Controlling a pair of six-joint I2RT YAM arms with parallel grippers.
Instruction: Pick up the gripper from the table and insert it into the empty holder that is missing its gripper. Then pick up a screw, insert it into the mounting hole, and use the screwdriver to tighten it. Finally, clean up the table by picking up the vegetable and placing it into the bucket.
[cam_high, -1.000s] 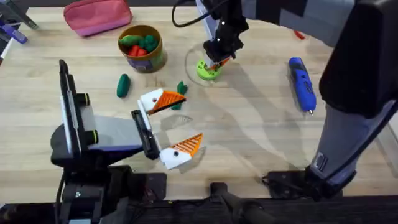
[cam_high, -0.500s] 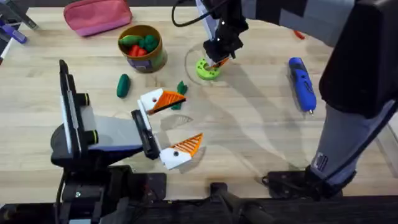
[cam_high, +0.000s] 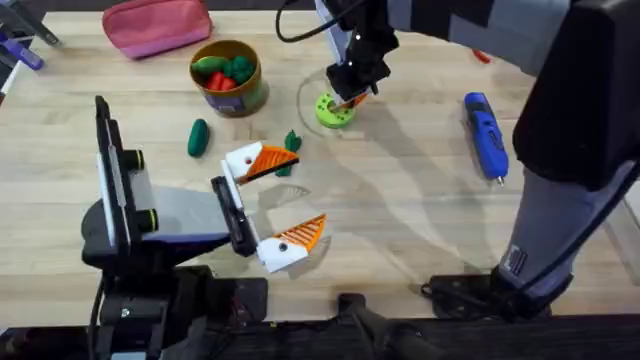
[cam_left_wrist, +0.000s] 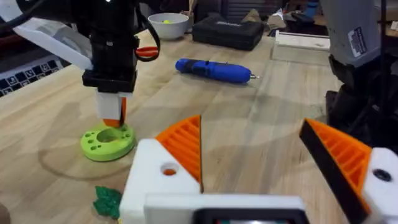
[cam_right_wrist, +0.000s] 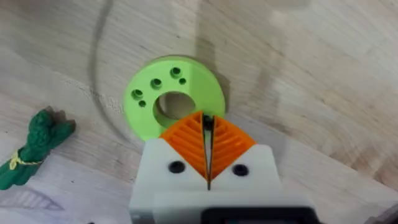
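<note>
My right gripper (cam_high: 345, 100) is shut, its tips hanging just over the ring beside the centre hole of a green disc with small holes (cam_high: 335, 112) (cam_right_wrist: 146, 93). I cannot tell whether a screw sits between its fingertips (cam_right_wrist: 186, 140). My left gripper (cam_high: 308, 190) (cam_left_wrist: 252, 124) stands open on the table. Its far white block, the holder (cam_high: 243, 162) (cam_left_wrist: 152, 177), carries an orange finger and shows an open mounting hole. The blue screwdriver (cam_high: 486, 134) (cam_left_wrist: 214, 70) lies to the right. A green vegetable (cam_high: 197, 137) lies near the bucket (cam_high: 245, 92), and a small leafy one (cam_high: 291, 141) (cam_right_wrist: 34, 146) lies beside the holder.
A pink pouch (cam_high: 157, 25) lies at the back left behind the bucket. A white bowl (cam_left_wrist: 168, 23) and a black case (cam_left_wrist: 227, 31) stand at the far side. A red-handled tool (cam_high: 481, 56) lies behind the screwdriver.
</note>
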